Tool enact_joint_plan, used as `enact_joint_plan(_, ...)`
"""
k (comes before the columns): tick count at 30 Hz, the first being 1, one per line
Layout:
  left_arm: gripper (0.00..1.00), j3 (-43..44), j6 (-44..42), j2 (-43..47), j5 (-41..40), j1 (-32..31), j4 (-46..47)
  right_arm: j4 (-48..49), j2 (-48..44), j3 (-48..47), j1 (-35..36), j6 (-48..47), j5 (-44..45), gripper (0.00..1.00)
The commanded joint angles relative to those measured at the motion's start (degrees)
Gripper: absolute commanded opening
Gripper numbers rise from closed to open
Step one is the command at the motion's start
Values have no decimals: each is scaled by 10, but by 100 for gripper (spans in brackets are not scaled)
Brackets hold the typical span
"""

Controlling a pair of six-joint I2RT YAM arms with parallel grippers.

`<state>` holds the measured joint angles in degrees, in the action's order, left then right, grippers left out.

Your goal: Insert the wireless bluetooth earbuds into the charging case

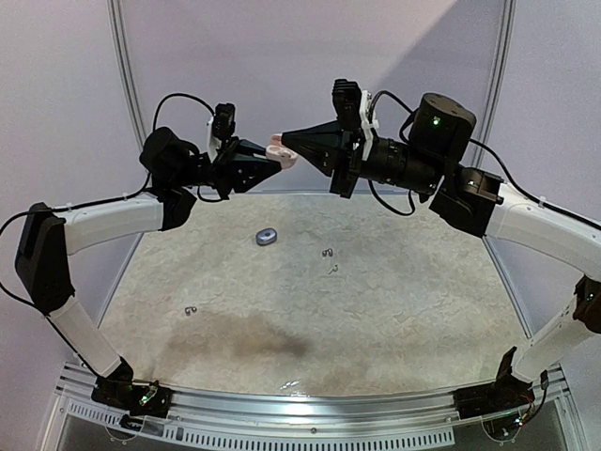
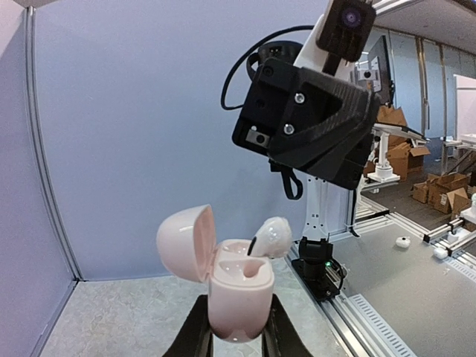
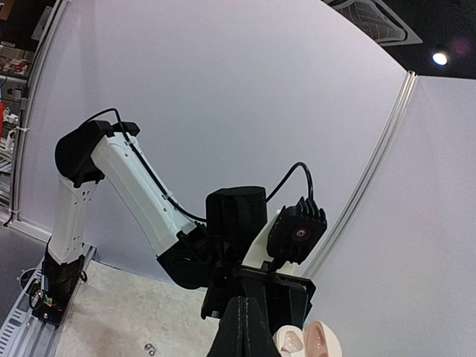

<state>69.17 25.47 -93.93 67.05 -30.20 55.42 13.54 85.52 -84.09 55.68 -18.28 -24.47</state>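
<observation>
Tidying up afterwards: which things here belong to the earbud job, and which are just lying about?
Job: pink case, white earbud, left hand, right hand.
Lying about: grey case, three tiny metal bits on the table.

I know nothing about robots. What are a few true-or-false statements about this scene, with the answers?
1. The left end effector grips the pink case. True.
2. The pink case's lid is closed. False: it stands open.
3. A whitish earbud pokes out of the pink case. True.
4. The grey case is held in the air. False: it lies on the table.
5. The right end effector is wide open. False: it is shut.
</observation>
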Motion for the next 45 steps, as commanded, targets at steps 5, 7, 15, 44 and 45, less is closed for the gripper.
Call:
enact_joint_plan(5, 0, -10, -26, 2, -16, 3, -16, -62, 11, -5, -3, 1, 60, 0)
enact_joint_plan(7, 0, -12, -30, 3, -16, 3, -17, -70, 23, -21, -3, -4, 66, 0)
enact_joint_plan(15, 0, -14, -33, 6, -16, 3, -18, -72, 50, -35, -3, -10, 86, 0)
enact_joint_plan(44, 0, -14, -29, 5, -17, 4, -16, -71, 1, 2, -30, 37, 112, 0)
enact_joint_plan(45, 0, -15, -29, 6, -19, 5, -17, -71, -3, 4, -30, 34, 102, 0)
